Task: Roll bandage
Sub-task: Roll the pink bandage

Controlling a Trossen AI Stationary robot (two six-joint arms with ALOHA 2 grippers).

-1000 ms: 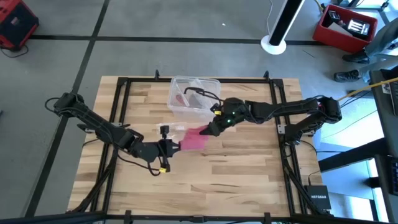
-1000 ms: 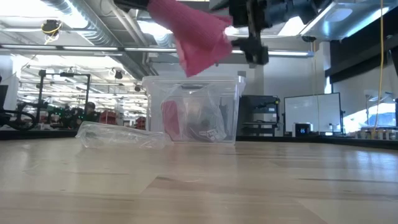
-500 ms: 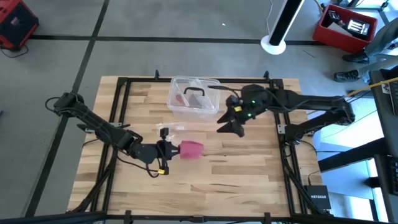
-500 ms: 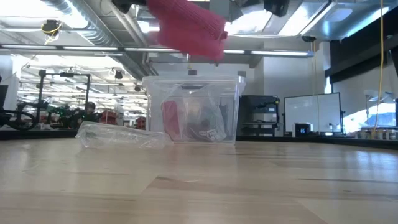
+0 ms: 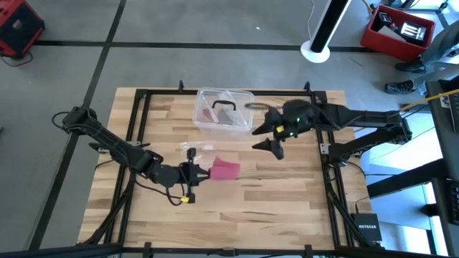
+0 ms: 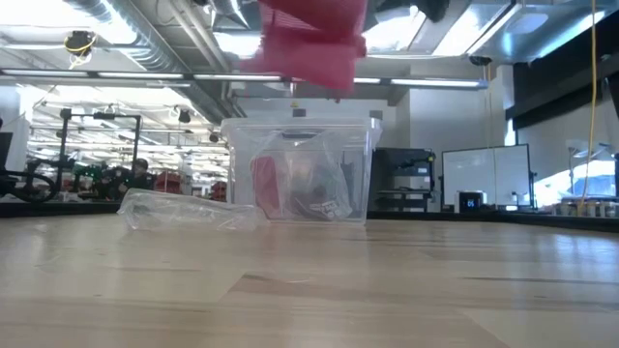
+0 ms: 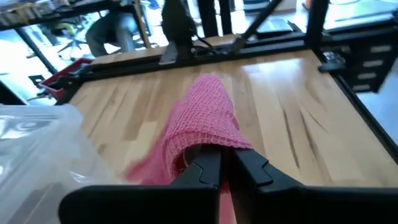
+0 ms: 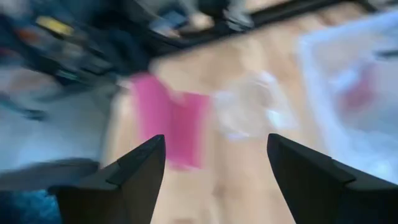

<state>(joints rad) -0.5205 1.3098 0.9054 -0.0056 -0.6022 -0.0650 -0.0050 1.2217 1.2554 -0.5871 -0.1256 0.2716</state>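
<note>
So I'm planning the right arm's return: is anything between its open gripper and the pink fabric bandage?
Nothing visible. The right gripper hangs open beside the clear plastic box; bare table separates it from the pink fabric bandage, held by the left gripper.

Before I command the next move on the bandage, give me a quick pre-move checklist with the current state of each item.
1. Left tool gripping the bandage: ok, fingers closed on one end.
2. Bandage off the table: ok, the low view shows it hanging above the wood.
3. Right tool free: ok, open, empty, apart from the bandage.
4. Bandage rolled: not ok, it hangs as a loose fold.
5. Clear plastic box out of the way: ok, behind the bandage.
6. Crumpled wrapper clear of the bandage: cannot tell, it lies nearby.
</note>
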